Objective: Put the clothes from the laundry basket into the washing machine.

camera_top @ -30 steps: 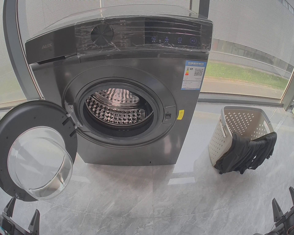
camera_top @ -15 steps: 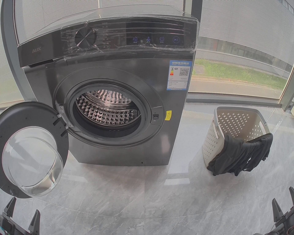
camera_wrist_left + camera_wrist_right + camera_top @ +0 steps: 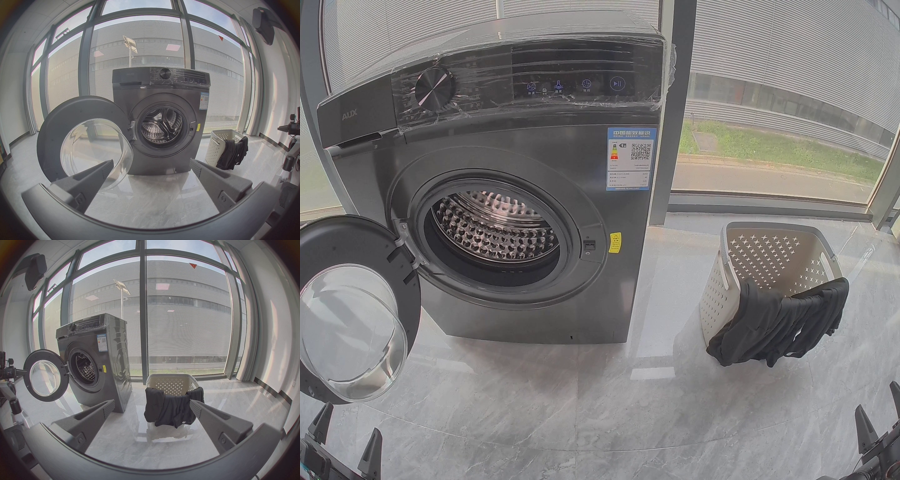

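A grey washing machine (image 3: 506,125) stands on the floor with its round door (image 3: 353,312) swung open to the left and its steel drum (image 3: 494,228) bare. To its right sits a white laundry basket (image 3: 775,250) with dark clothes (image 3: 778,322) draped over its front rim. My left gripper (image 3: 345,437) is open at the bottom left corner, far from the machine. My right gripper (image 3: 881,419) is open at the bottom right, short of the basket. The wrist views show the machine (image 3: 162,118), the basket (image 3: 172,385) and the clothes (image 3: 173,408) ahead of open fingers.
Glossy grey marble floor (image 3: 600,400) spreads between me and the machine. Tall windows (image 3: 787,94) close off the back. The open door juts out on the left side.
The whole head picture has shifted left, so the camera has moved toward the right. Machine, basket and clothes keep their places relative to each other. Both grippers look unchanged.
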Robot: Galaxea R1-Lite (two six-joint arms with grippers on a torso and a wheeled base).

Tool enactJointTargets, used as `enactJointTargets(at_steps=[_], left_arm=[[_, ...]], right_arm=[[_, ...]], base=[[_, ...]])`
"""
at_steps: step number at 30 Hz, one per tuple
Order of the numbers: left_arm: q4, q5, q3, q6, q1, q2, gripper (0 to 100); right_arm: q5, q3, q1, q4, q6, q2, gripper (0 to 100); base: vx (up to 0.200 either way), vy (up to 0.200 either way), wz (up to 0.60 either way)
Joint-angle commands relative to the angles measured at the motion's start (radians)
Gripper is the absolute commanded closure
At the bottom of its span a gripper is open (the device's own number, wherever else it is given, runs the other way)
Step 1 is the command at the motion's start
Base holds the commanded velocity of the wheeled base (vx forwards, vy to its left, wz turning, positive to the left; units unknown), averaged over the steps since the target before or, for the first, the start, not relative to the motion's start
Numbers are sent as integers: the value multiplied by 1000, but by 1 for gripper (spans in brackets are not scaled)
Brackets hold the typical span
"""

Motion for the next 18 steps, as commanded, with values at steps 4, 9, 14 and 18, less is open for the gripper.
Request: enactJointTargets(at_steps=[4, 9, 14, 18], left_arm=[[0, 0, 15, 1, 0, -18, 0], [0, 0, 15, 1, 0, -18, 0], [0, 3, 15, 1, 1, -18, 0], [0, 5, 16, 0, 1, -18, 0]], right_arm=[[0, 18, 0, 0, -1, -15, 0], [0, 18, 0, 0, -1, -15, 0], [0, 18, 0, 0, -1, -15, 0], [0, 18, 0, 0, -1, -15, 0]], base=[[200, 0, 0], [80, 0, 0], [0, 0, 0], [0, -150, 0]])
